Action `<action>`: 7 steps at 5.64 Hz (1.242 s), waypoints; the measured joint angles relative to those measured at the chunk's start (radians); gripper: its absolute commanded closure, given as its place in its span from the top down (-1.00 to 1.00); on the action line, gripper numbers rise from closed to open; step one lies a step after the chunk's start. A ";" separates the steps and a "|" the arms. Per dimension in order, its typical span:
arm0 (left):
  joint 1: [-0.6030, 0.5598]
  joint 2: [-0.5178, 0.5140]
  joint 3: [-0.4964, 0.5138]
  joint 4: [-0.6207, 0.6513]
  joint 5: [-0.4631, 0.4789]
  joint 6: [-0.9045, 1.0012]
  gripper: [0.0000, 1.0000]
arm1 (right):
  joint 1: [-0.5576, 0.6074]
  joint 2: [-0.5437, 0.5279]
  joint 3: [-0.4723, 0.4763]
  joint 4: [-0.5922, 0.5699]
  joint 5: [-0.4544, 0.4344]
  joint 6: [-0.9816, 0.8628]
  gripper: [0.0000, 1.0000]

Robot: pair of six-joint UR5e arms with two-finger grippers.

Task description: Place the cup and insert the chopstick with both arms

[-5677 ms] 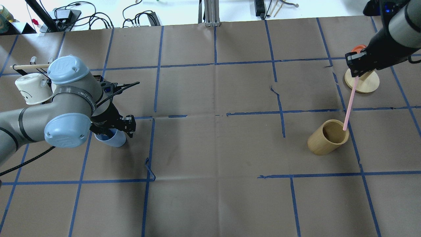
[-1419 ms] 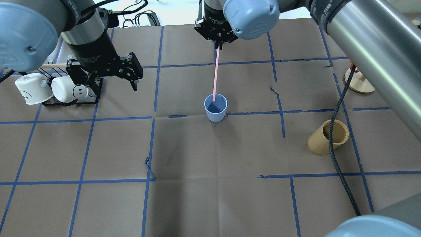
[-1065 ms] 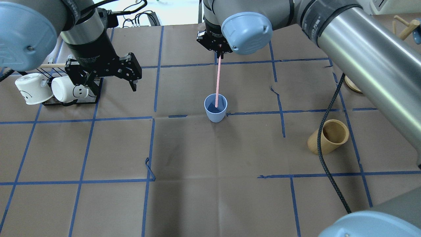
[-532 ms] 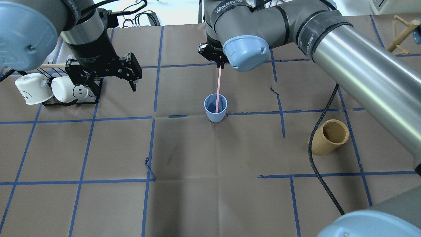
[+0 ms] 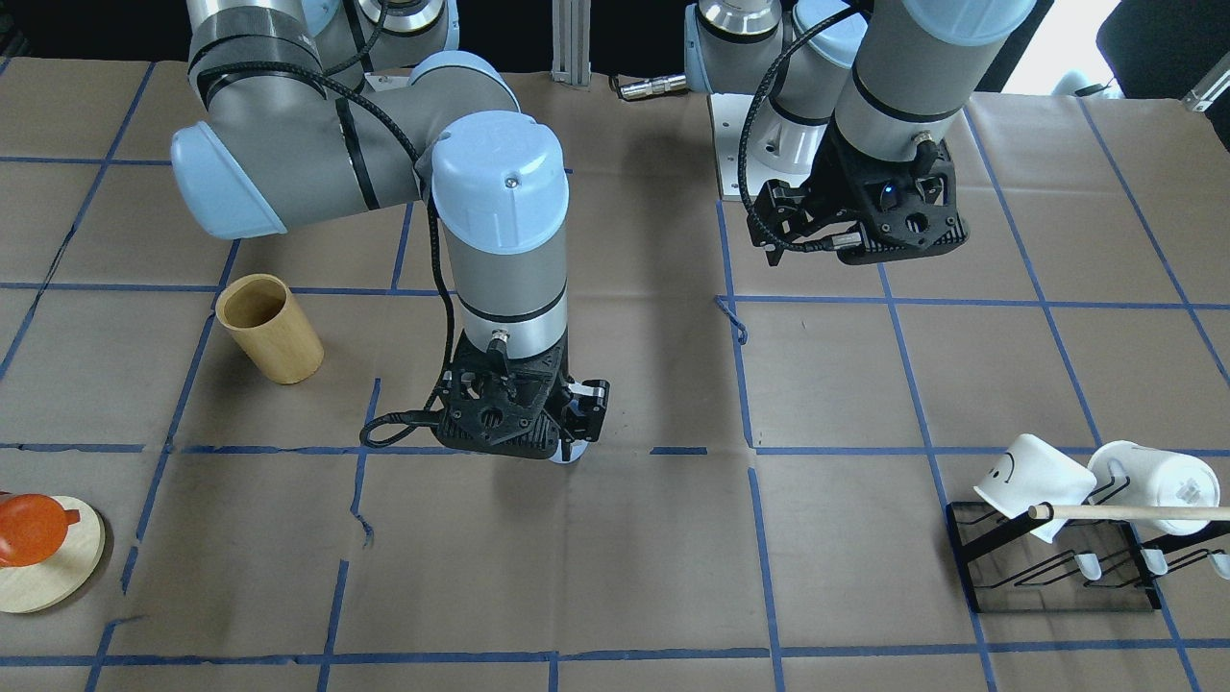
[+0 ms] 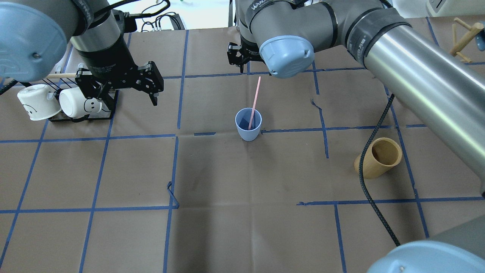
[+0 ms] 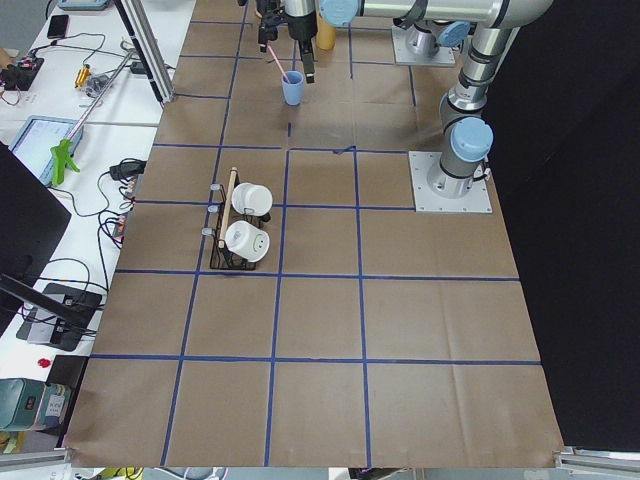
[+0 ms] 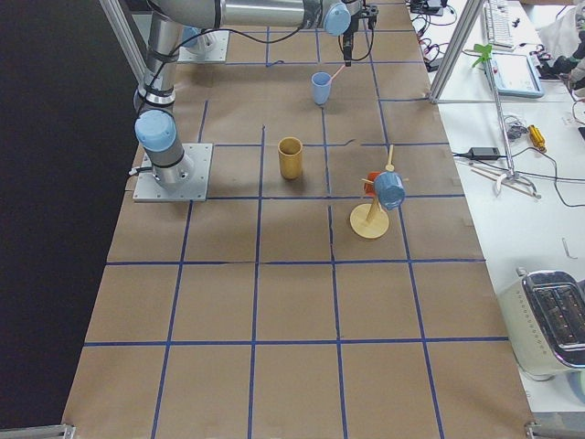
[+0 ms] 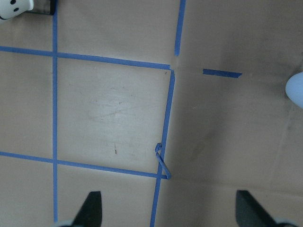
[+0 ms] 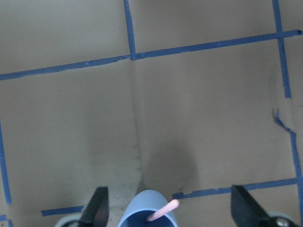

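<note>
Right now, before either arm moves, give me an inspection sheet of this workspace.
Surface: brown paper table gridded with blue tape; one loose tape curl.
Job's things: blue cup upright near centre; pink chopstick stands in it, leaning on the rim, held by nothing.
Clutter: wooden cup; rack with two white mugs; wooden stand with a hanging blue mug.
Grippers: right gripper open over the blue cup; left gripper open, empty.
Cables: black cable loops down, crossing the wooden cup in the overhead view.
Surroundings: wires and a toaster beside the table; no people seen.
</note>
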 measured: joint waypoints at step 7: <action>0.000 0.001 0.000 0.000 0.001 0.000 0.97 | -0.297 -0.378 0.210 0.276 0.001 -0.356 1.00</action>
